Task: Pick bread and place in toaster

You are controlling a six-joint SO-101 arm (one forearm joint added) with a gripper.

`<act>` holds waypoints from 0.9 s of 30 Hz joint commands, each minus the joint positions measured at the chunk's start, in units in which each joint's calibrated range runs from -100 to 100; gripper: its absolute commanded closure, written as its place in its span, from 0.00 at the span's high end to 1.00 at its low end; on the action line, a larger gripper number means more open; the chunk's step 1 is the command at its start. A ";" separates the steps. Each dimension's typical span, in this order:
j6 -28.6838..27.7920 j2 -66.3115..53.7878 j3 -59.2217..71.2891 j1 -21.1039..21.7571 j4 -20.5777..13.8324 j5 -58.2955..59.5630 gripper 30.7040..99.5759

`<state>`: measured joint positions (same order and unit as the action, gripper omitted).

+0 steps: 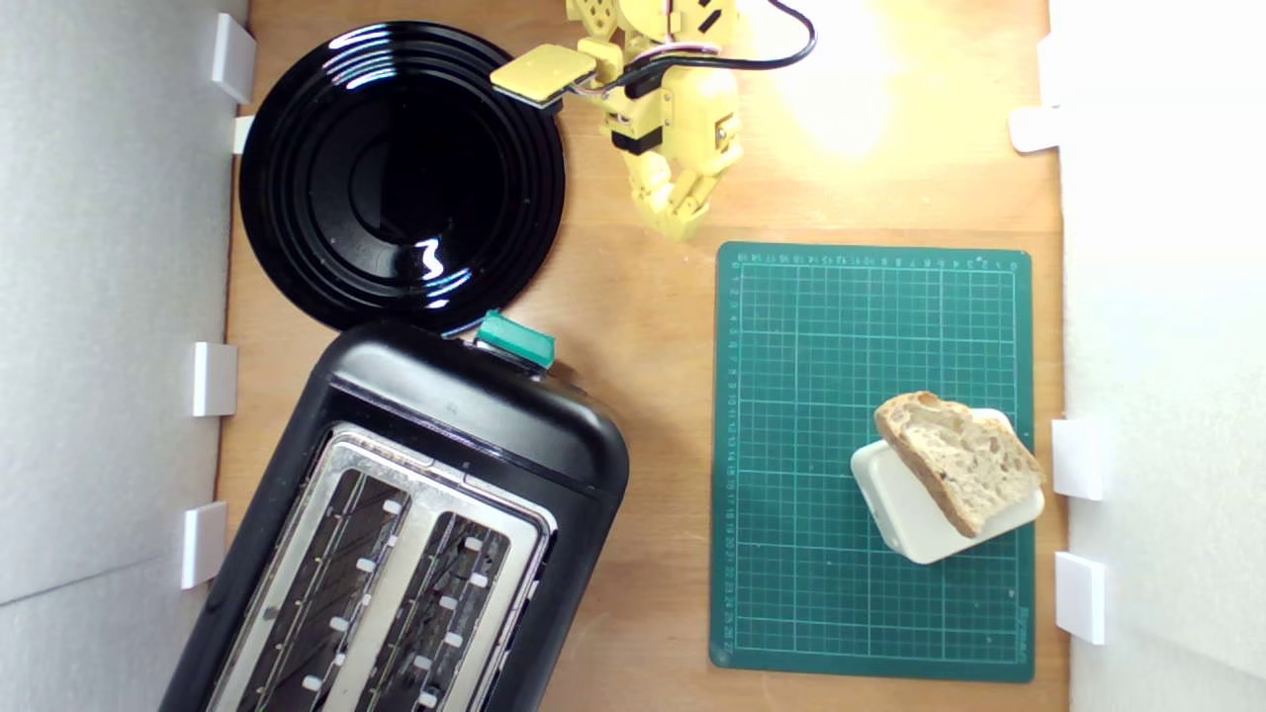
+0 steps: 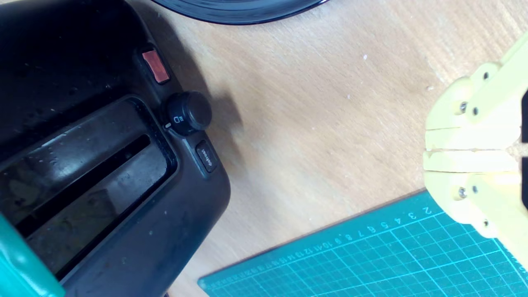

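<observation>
Toaster nearest exterior camera, black, two slots uncovered, green lever knob at end facing plate; occupies exterior view's lower left. Wooden counter beneath all items. Green cutting mat on exterior view's right. Black round plate at upper left, rim just beside toaster. Yellow claw above bare counter between plate and mat, tips together, holding nothing. White block on mat. Bread lies atop block, well apart from claw.

Yellow printed-plastic arm; black cable looped across it; small silver screws on gripper fingers.
</observation>
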<state>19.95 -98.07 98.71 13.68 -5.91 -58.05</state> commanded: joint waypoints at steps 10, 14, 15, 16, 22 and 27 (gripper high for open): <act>-0.09 -0.43 -0.34 0.10 -0.26 -0.40 0.08; -0.09 -0.43 -0.34 0.10 -0.26 -0.40 0.08; -0.09 -0.43 -0.34 0.10 -0.26 -0.40 0.08; -0.09 -0.43 -0.34 0.10 -0.26 -0.40 0.08; -0.09 -0.43 -0.34 0.10 -0.26 -0.40 0.08; -0.09 -0.43 -0.34 0.26 -0.17 -0.40 0.08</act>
<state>19.95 -98.07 98.71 13.68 -6.09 -58.05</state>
